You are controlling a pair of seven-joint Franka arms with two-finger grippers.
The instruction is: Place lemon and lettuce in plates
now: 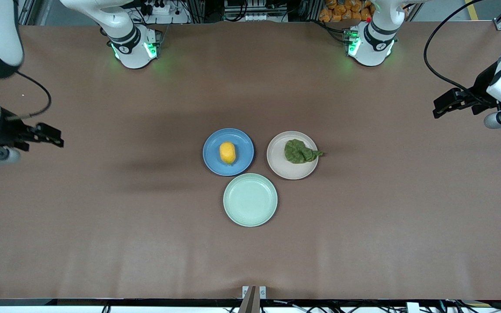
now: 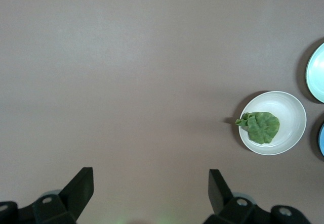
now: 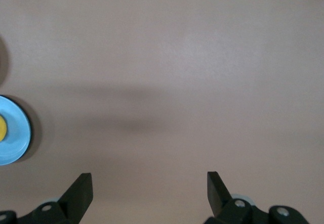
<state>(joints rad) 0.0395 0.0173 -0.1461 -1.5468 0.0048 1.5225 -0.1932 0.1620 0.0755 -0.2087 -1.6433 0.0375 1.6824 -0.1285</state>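
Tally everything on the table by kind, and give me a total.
Plates: 3 — round blue plate, round beige-pink plate, round mint-green plate
Fruit: 1 — small oval yellow lemon
Leaves: 1 — wrinkly dark green lettuce
Total: 5

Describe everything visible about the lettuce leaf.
The lettuce is a small, dark green, wrinkled leaf, crumpled into a rounded clump with a pointed tail. It lies in the beige-pink plate, and its tail reaches out over the rim toward the left arm's end of the table. Only the plate touches it. No end effector is near it.
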